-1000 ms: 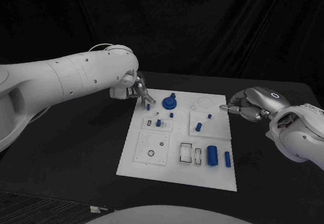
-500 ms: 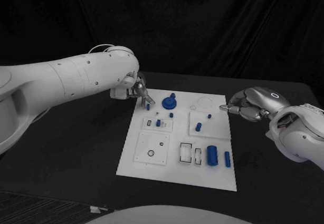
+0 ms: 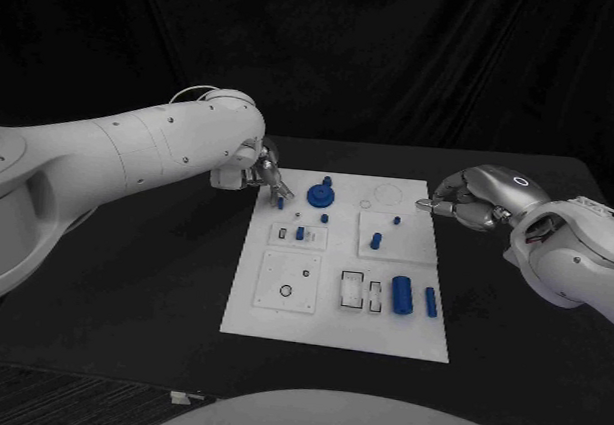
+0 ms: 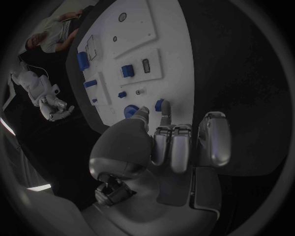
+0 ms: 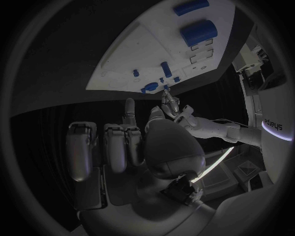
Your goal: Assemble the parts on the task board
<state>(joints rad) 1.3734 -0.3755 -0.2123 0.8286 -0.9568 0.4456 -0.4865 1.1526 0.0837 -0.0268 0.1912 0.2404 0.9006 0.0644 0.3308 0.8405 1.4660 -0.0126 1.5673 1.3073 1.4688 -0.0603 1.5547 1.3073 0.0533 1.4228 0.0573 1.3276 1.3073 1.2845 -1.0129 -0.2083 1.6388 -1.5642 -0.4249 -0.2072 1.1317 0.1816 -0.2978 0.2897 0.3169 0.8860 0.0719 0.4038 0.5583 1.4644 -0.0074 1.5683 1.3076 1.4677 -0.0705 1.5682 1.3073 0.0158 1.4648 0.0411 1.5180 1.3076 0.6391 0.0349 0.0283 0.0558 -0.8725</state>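
Left hand [image 3: 257,174] is by a small blue peg [image 4: 159,104], upright at the task board [image 3: 339,316] far-left corner. Right hand [image 3: 460,205], fingers curled empty, hovers off its far-right edge.

A black table [image 3: 127,287] carries the white task board [image 3: 338,326].

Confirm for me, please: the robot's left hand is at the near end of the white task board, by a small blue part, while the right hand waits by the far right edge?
Not quite. The silver left hand is at the far left corner of the white task board, not the near end, its fingertips by a small blue part, as the head view shows. The silver right hand is indeed by the far right edge.
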